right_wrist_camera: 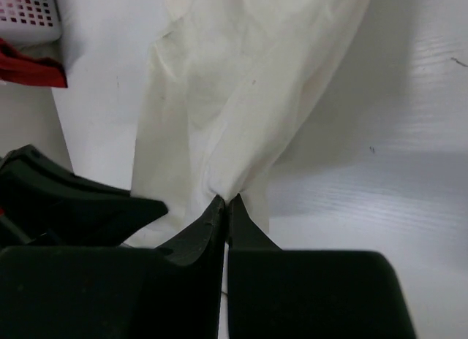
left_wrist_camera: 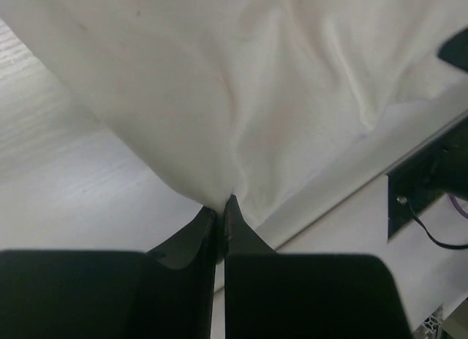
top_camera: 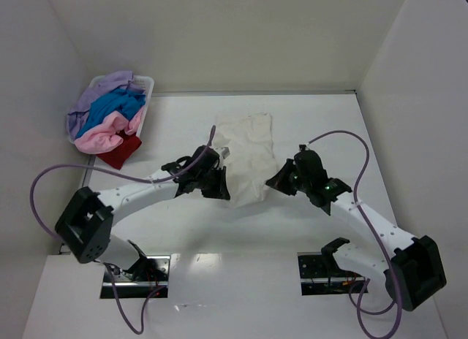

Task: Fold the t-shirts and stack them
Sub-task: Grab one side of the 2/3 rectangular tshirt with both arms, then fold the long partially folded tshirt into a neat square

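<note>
The cream-white t-shirt lies in the middle of the table, its near end lifted between my two grippers. My left gripper is shut on its near left edge, with cloth pinched at the fingertips. My right gripper is shut on its near right edge, with cloth rising from the fingertips. The lilac, bright blue, pale pink and red t-shirts are heaped in the basket at the far left.
A white plastic basket stands at the table's far left corner; its corner and the red cloth show in the right wrist view. White walls close the table on three sides. My left arm shows beside the right gripper.
</note>
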Action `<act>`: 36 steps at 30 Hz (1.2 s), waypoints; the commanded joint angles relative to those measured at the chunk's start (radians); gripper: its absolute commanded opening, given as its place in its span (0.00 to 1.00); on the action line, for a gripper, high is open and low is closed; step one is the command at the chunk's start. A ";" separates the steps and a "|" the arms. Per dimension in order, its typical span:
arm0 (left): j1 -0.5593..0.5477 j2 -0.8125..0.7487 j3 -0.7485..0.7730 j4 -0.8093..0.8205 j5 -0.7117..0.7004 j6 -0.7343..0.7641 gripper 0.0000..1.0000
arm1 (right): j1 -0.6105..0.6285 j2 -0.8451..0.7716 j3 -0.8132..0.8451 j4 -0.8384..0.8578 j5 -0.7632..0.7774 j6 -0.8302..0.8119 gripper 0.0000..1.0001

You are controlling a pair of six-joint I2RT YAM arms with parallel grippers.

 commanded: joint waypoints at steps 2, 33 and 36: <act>-0.008 -0.173 0.069 -0.139 -0.093 -0.052 0.00 | 0.014 -0.056 0.088 -0.102 0.041 0.036 0.00; 0.452 0.687 1.022 -0.217 0.155 0.249 0.07 | -0.276 0.944 0.940 0.071 -0.071 -0.237 0.03; 0.463 0.745 1.080 -0.226 0.155 0.249 0.41 | -0.276 1.032 1.010 0.050 -0.096 -0.256 0.19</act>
